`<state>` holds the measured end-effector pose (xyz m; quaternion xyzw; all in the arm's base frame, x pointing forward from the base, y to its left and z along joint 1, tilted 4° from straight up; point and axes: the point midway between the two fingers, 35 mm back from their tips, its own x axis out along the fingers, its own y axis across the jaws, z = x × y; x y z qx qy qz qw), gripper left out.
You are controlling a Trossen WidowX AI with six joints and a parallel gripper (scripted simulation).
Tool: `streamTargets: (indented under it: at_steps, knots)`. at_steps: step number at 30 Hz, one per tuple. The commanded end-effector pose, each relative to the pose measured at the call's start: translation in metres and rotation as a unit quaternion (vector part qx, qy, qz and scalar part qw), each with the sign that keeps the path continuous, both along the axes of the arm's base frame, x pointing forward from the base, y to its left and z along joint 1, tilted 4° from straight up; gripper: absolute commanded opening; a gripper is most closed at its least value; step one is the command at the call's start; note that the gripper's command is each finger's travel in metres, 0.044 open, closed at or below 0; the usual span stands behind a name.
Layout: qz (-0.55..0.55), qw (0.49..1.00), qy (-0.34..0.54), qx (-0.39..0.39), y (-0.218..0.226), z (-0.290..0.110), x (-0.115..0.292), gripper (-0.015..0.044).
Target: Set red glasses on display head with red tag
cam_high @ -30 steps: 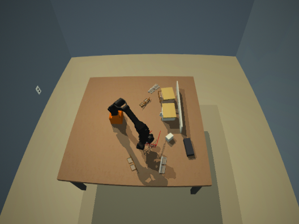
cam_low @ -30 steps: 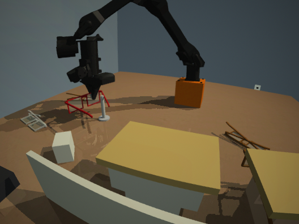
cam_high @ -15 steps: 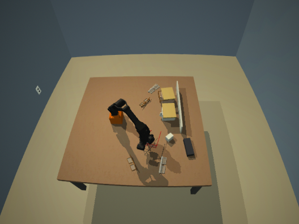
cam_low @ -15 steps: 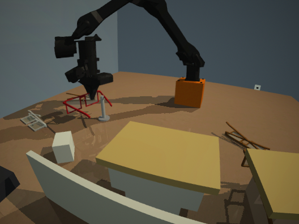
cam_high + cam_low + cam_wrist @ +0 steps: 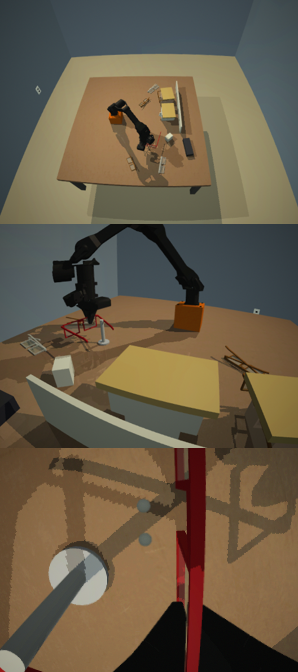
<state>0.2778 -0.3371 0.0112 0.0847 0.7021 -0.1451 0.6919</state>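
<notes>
The red glasses (image 5: 155,140) (image 5: 74,328) (image 5: 194,538) hang from my gripper (image 5: 147,145) (image 5: 90,321) (image 5: 188,611), which is shut on the frame's front and holds it a little above the table. The temples stick out open. A thin grey post on a round base (image 5: 103,335) (image 5: 77,575) stands just beside the glasses, inside the reach of one temple. Two yellow-topped blocks (image 5: 168,110) (image 5: 167,93) (image 5: 165,377) (image 5: 275,405) stand at the back right. I cannot make out a red tag on either.
A white panel (image 5: 178,107) (image 5: 82,416) stands behind the blocks. A white cube (image 5: 169,137) (image 5: 63,371) and a black box (image 5: 188,146) lie near the gripper. Other glasses lie about: brown (image 5: 144,102) (image 5: 242,362), pale (image 5: 152,88) (image 5: 162,164) (image 5: 34,344), brown (image 5: 131,164). The orange arm base (image 5: 115,118) (image 5: 189,316) stands toward the left side of the table.
</notes>
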Motion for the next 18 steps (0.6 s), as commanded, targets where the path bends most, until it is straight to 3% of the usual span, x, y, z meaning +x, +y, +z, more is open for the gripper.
streamTargets:
  at_steps: [1,18]
  knots:
    - [0.001,1.000,0.001,-0.002,-0.0021,0.0006,0.0014,0.0000]
    - [0.001,1.000,0.001,-0.002,-0.0060,0.0010,0.0061,0.0000]
